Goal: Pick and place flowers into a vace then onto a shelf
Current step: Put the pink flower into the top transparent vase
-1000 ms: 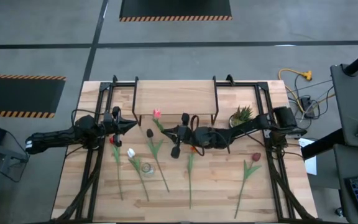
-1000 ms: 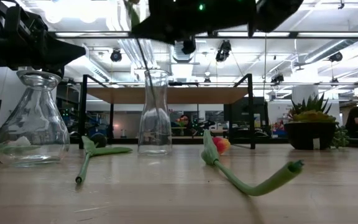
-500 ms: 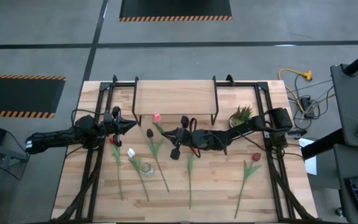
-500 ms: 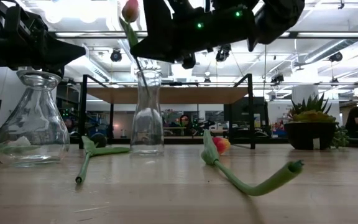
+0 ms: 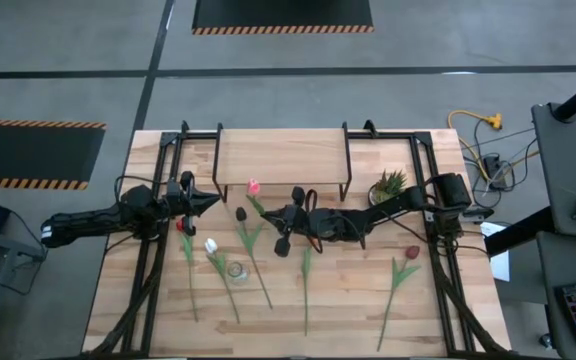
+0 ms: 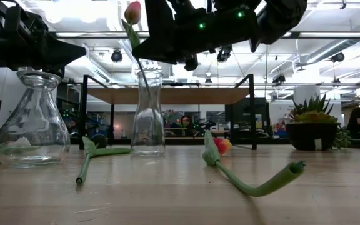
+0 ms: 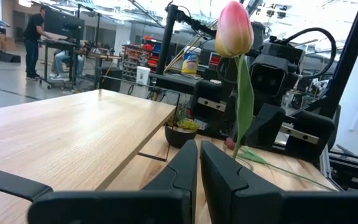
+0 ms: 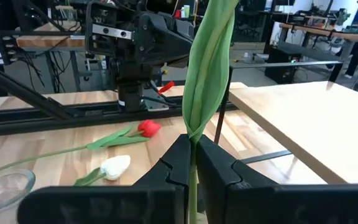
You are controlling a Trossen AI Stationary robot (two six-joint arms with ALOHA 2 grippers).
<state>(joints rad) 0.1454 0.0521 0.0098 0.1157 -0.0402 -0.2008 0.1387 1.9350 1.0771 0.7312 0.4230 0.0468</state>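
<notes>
The right gripper (image 8: 193, 163), fingers clamping the pink tulip (image 6: 132, 12) above the carafe (image 6: 149, 112) at centre frame, is risking the stem missing the narrow neck, while the left gripper (image 7: 199, 163) is waiting pinched closed and empty.

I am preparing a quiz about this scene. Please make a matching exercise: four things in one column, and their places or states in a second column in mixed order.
Things:
1. pink tulip
2. white tulip
3. potted plant
4. left tool

Places or states:
A. shut, holding nothing
B. lying flat on the table
C. beside the shelf
D. held upright by the right tool

Pairs: 1-D, 2-B, 3-C, 4-A
</notes>
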